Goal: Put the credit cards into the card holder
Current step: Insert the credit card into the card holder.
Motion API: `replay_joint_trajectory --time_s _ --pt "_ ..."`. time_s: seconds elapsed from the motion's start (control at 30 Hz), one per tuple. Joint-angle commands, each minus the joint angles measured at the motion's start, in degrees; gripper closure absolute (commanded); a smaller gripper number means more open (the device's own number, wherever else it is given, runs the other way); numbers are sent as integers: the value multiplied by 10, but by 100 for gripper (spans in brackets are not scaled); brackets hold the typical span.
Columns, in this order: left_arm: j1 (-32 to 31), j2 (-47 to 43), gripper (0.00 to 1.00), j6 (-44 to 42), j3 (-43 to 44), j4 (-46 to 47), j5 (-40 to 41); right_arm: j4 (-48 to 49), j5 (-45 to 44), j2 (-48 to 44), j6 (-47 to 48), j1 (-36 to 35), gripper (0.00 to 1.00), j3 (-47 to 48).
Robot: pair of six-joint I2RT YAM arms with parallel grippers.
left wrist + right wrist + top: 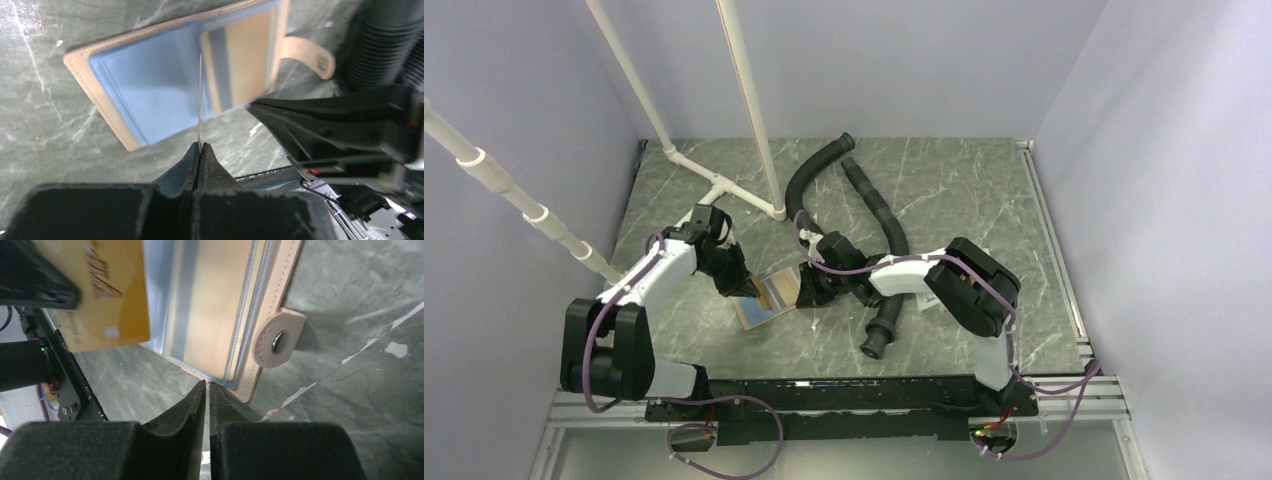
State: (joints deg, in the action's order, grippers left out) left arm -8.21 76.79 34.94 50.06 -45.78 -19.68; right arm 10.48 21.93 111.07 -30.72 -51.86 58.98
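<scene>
The tan card holder (762, 300) lies open on the marble table, its blue inside (145, 85) facing up and its snap tab (279, 338) sticking out to one side. My left gripper (201, 145) is shut on an orange-yellow credit card (107, 295). In the left wrist view the card shows edge-on, standing over the holder's middle. My right gripper (207, 384) has its jaws almost together, with only a thin slit and nothing between them. Its tips rest at the holder's near edge by the tab. No other cards are in view.
Two black corrugated hoses (886, 220) lie behind and to the right of the holder, one close by the right arm (385, 45). A white pipe frame (724, 190) stands at the back left. Walls close in the table on three sides.
</scene>
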Motion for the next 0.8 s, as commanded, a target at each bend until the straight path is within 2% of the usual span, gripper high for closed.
replay_joint_trajectory --time_s 0.0,0.27,0.43,0.53,0.63,0.77 --pt "2 14 100 -4 -47 80 -25 -11 -60 1 45 9 90 18" --pt "2 -110 100 44 -169 219 -77 -14 -65 8 73 37 91 0" --pt "8 -172 100 79 -201 212 -43 -24 -29 -14 91 39 92 4" --pt "31 -203 100 124 -214 195 -39 -28 0 -35 108 37 91 15" --pt "73 -239 100 157 -242 232 -81 -34 32 -26 128 37 87 38" --pt "111 -232 100 146 -266 262 -131 -14 70 6 125 36 83 68"
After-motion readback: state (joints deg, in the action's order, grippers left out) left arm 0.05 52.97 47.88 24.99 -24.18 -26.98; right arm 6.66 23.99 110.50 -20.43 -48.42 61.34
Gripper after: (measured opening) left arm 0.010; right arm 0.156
